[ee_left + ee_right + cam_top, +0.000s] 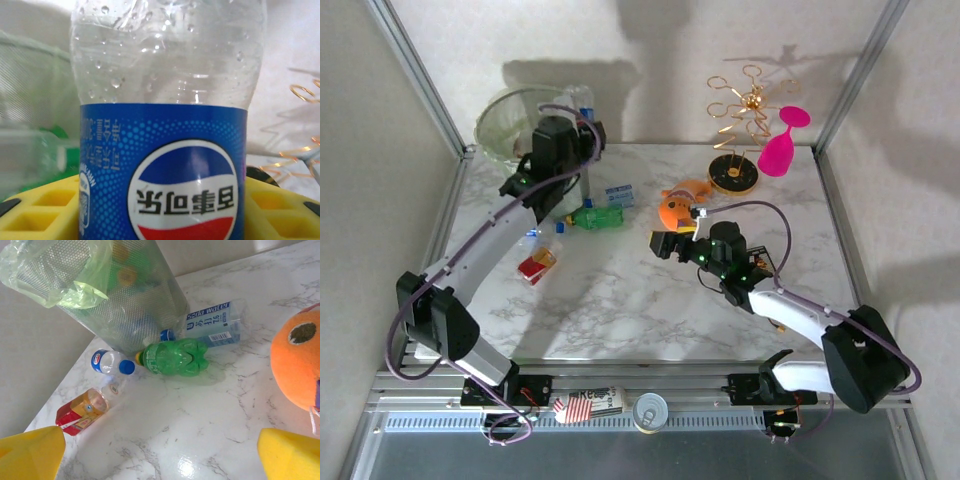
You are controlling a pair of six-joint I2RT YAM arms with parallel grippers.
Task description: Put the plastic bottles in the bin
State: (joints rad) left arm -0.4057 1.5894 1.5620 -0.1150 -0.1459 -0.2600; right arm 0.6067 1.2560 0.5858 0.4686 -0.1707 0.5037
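Clear plastic from above: carries one bottle (582, 100) at the bin (498, 128) rim, maybe not over it; could fall outside. Left wrist: left jaws, partly closed, clamp it; smooth wall, could slip. Right wrist: right jaws wide, empty, well to the right of green bottle (175, 357) lying on table (210, 415) beside bin.

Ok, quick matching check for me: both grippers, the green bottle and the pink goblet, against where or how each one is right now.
1 left gripper
2 right gripper
3 green bottle
4 pink goblet

A lying by the bin
B open, nothing in it
C beside the gold stand
D closed on a clear bottle

Pairs: 1-D, 2-B, 3-A, 4-C
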